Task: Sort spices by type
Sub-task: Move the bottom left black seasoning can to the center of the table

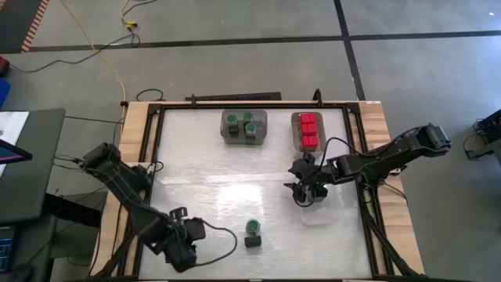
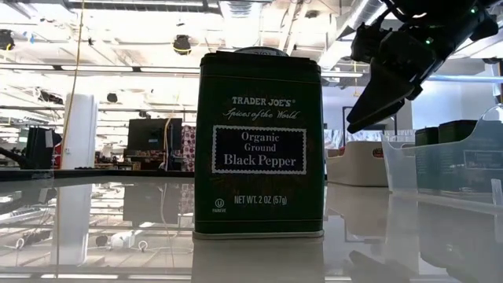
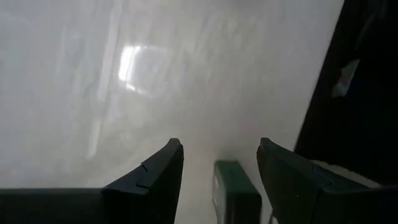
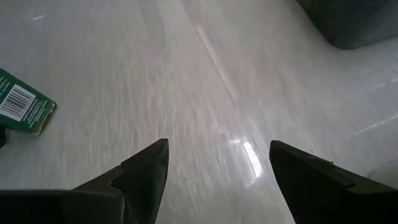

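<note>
A dark green Black Pepper tin (image 1: 252,241) (image 2: 259,145) stands upright on the table near the near edge. A green-lidded jar (image 1: 253,227) stands just behind it. More green-lidded jars stand in a grey tray (image 1: 232,135) at the far side, and red-topped boxes (image 1: 308,130) fill the tray beside it. Dark tins (image 2: 440,135) stand in a clear tray (image 1: 318,211) (image 2: 471,169). My right gripper (image 1: 304,196) (image 4: 217,162) hangs open above the table beside that clear tray. My left gripper (image 1: 192,231) (image 3: 221,158) is open at the near left. A dark green boxy thing (image 3: 235,194) shows between its fingers, touching neither.
White tabletop lies between the far trays and the two spices at the near edge. A green label with a barcode (image 4: 22,109) shows at the rim of the right wrist view. A cable (image 1: 223,239) trails from the left arm on the table. The wooden frame (image 1: 141,133) borders the table.
</note>
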Available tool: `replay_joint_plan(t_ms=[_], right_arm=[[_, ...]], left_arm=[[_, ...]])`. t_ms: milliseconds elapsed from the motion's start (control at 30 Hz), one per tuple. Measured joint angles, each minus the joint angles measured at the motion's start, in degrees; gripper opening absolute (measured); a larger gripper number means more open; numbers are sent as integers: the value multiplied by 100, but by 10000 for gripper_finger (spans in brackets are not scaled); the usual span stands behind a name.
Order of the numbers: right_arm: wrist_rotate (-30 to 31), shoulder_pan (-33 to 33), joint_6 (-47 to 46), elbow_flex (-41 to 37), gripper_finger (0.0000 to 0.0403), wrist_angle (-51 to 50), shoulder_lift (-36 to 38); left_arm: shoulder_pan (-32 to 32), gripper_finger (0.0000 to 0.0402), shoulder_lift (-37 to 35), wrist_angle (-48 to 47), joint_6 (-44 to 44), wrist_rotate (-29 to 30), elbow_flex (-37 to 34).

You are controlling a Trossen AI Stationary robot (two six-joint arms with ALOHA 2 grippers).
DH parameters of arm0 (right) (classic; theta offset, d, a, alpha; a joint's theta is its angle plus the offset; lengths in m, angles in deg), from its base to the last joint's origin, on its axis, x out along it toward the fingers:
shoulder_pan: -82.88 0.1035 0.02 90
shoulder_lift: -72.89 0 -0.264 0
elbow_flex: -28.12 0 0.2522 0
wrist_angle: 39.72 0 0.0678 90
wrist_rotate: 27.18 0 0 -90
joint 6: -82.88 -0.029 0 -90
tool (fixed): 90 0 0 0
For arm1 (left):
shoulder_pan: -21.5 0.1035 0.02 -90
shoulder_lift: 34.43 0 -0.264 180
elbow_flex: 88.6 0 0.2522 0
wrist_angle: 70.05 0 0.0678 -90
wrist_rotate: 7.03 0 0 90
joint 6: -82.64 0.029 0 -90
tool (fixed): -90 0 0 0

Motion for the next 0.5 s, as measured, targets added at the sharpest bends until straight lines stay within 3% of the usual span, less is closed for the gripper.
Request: replay_joint_plan(t_ms=[233,500], right_arm=[[-2,-7,0,0,304,4,0],[-1,-14,-59,0,304,4,0]], left_arm=[[-358,194,36,-313,-441,20,-2],[-556,194,57,154,-642,-271,-6]])
